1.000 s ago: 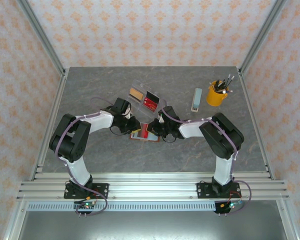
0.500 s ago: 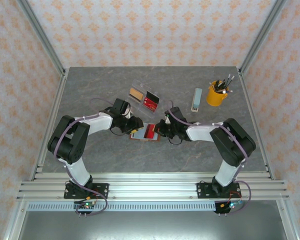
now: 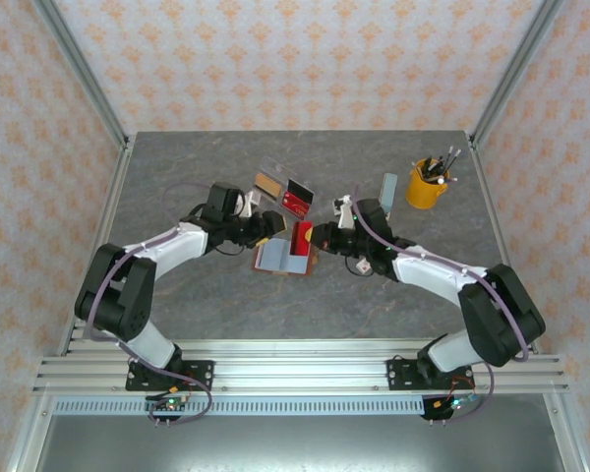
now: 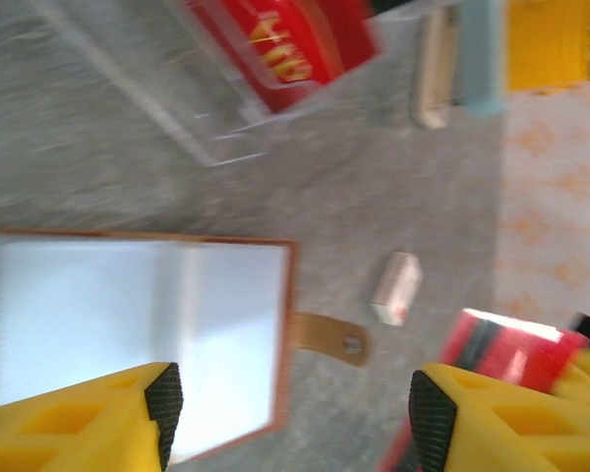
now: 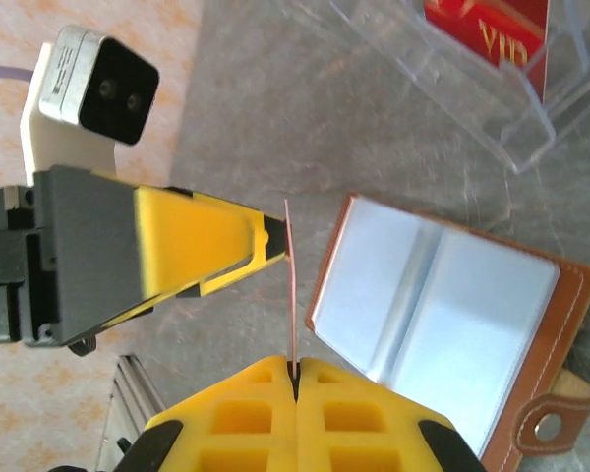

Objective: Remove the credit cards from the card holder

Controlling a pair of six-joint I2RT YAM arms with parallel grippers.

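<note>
Credit cards, handling: judged light, thin, stiff and slippery; a pinch across one short edge is best suited, flat faces between the pads.
Left gripper [image 3: 267, 224]: jaws are spread and nothing is held; it is poised just left of the red credit card [image 3: 302, 236], above the card holder [image 3: 278, 258].
Card holder: laid open on the table [image 3: 197, 285], blue-grey pockets up, judged empty.
Red credit card: held broad face up above the holder's right half, between the two grippers.
Right gripper [image 3: 318, 236]: clenched on the red credit card's edge.
Count: three credit cards are seen, the red one gripped, a tan card [image 3: 267, 183] and a black-and-red card [image 3: 297, 200] in the acrylic tray [image 3: 281, 190]; one card holder.
</note>
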